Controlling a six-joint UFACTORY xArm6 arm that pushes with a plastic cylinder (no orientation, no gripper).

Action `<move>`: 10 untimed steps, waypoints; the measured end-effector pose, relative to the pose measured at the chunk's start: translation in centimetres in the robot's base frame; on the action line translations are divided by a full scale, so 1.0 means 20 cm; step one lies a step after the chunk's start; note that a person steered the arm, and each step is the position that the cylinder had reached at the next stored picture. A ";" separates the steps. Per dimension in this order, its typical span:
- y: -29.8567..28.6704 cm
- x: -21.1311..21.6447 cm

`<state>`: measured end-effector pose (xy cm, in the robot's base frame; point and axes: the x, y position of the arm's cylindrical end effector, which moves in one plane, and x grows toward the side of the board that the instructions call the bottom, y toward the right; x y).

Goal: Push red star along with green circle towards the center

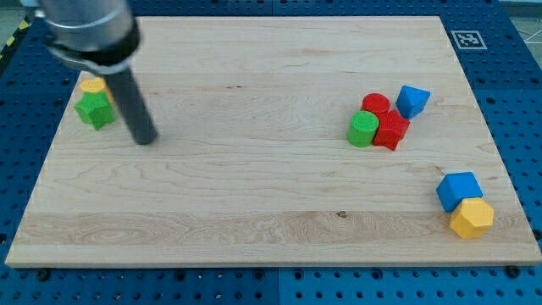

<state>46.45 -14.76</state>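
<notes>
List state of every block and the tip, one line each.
my tip: on the board at the view's left, just right of the green star, far from the red cluster
green star: touching yellow block
yellow block: partly hidden by the rod
green circle: against red star
red star: touching red circle
red circle: in cluster
blue block: beside cluster
blue cube: touching yellow hexagon
yellow hexagon: near board's bottom-right corner

Red star (392,130) and green circle (363,129) lie touching, circle on the star's left; both far to the view's right of my tip (146,138).
</notes>
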 end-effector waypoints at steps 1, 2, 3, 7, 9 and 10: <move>0.40 0.07; 0.80 0.09; 1.18 0.10; 1.91 0.09; 1.65 -0.09; 1.52 -0.10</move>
<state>44.46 15.66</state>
